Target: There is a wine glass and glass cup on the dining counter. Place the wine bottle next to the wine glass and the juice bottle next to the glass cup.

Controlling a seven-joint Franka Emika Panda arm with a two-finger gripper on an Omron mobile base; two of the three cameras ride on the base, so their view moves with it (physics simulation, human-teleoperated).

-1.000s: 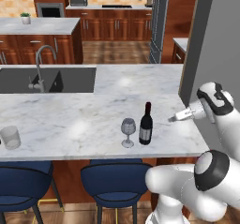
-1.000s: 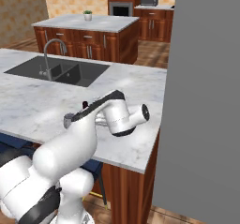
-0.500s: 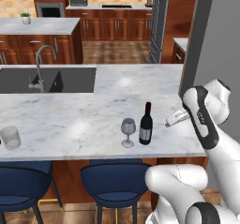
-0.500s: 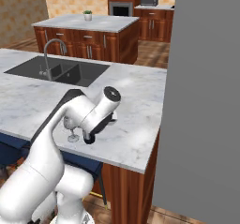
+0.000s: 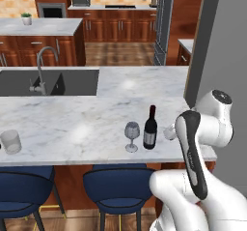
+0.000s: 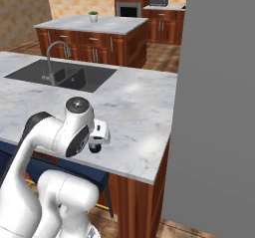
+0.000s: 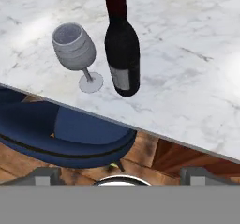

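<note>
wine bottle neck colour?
Dark red, over a near-black body; the wine bottle shows best in the hand view.

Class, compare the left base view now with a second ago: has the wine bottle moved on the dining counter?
No. The wine bottle stands just right of the wine glass, as before, equally placed relative to the sink.

The dark wine bottle (image 5: 150, 129) with its pale label stands upright near the front edge of the marble worktop (image 5: 87, 123), just beside the clear stemmed wine glass (image 5: 131, 136), also upright. The glass cup (image 5: 10, 141), a short clear tumbler, stands well apart at the worktop's far left.
</note>
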